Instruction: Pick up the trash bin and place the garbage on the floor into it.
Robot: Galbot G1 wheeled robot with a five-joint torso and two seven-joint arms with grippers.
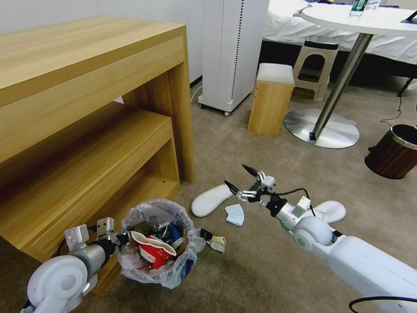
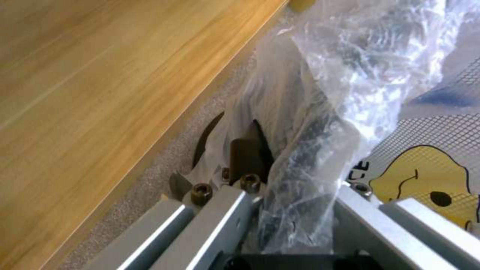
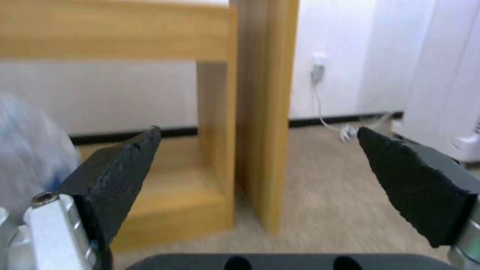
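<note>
**Crinkled Plastic Gripped as Face Mask Waited Below Right Arm**

Clear, crumpled liner spilled over the trash bin (image 1: 158, 243) on the beige floor (image 1: 260, 269), beside the wooden shelf unit (image 1: 87, 130), where the left gripper (image 1: 124, 238) had its fingers (image 2: 247, 153) clamped on the bagged rim. The right gripper (image 1: 244, 179) hung with fingers (image 3: 120, 176) spread wide, well above the soft, pleated light-blue face mask (image 1: 235, 214). Judged nearer, the right arm suited it; flat white slippers (image 1: 211, 200) lay alongside.

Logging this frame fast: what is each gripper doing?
Left gripper: shut on the small blue bag-lined trash bin's rim.
Right gripper: open, empty, above the carpet.
</note>
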